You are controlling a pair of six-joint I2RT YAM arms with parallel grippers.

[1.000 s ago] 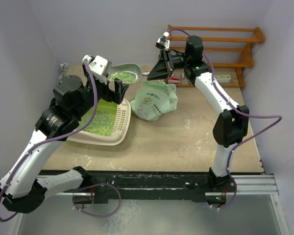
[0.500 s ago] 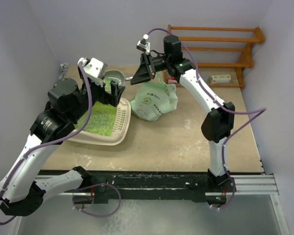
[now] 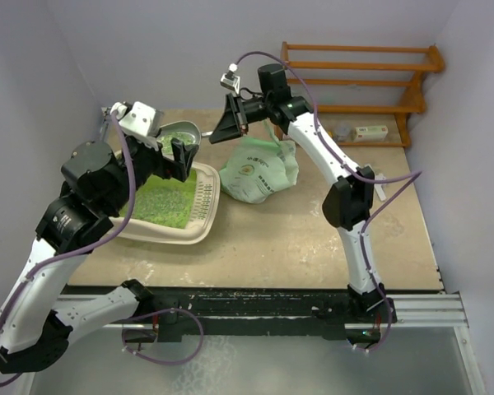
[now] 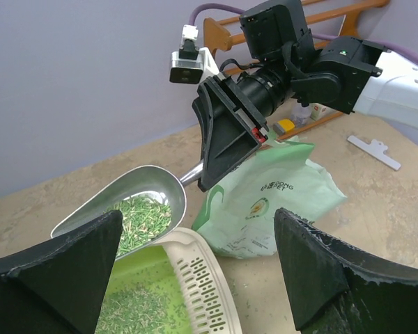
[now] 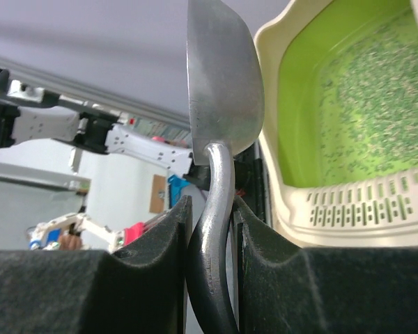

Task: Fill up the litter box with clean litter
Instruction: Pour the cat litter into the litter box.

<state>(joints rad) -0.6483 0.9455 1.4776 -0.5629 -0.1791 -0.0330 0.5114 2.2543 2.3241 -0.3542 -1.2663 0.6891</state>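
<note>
Well, step in hand: pouring a scoopful, by my reading; the metal scoop [image 4: 136, 202] hung tilted over the far rim of the litter box [image 3: 199, 230], and some clean litter [image 4: 145, 217] lay in its bowl.
Right gripper [image 5: 212, 209]: closed narrowly on the scoop's handle, with the bowl turned on edge in its own view.
Left gripper [image 4: 198, 212]: spread wide, holding nothing, poised above the box near the grille end.
Litter box: on the table [image 3: 313, 239] at the left, its slotted grille [image 4: 203, 282] facing the bag [image 3: 259, 169]; litter was scattered on the floor with green showing through.
Progress: partial, I judged; the layer looked thin.
Next move: roll the wrist to empty the bowl, keeping it inside the rim, then dip into the bag for more.
Risk: granules spilling past the rim.
</note>
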